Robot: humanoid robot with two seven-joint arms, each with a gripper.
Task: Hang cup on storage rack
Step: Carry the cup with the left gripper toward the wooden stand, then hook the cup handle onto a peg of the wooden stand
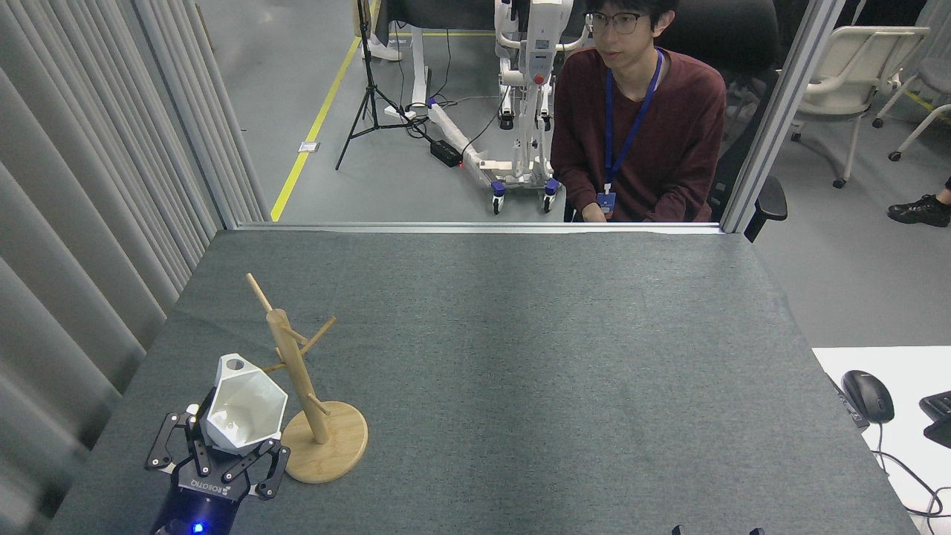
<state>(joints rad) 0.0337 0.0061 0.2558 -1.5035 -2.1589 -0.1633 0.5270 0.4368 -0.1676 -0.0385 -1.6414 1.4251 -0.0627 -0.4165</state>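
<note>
Head view, looking down the grey counter [520, 357]: nearest the camera, at the lower left, the left claw [223, 457] is clamped on the lower body of the white cup [245, 412], its dark fingers pinching the tapered base from both sides and holding it clear of the counter. The cup's long axis, base to rim, runs tilted up and away from the claw, so the open mouth faces the camera and slightly upward, while the small tab with its round hole [236, 364] sits at the far top of the rim, pointing away. Just beside the cup on its right stands the wooden rack [297, 371], its round base resting flat on the counter and its post leaning a little left in this view; a low left-hand peg [273, 366] passes close behind the tab, though whether they touch cannot be told. The step in hand appears to be the carry and line-up: the cup is gripped and brought alongside the rack but not yet hung. The next move likely calls for turning the tab's hole to meet the upturned tip of a peg and sliding it on before letting go. Of the right claw only two dark tips [713, 530] show at the bottom edge, so its state cannot be told. Beyond the counter's far edge sits a person in a maroon top [639, 141].
</note>
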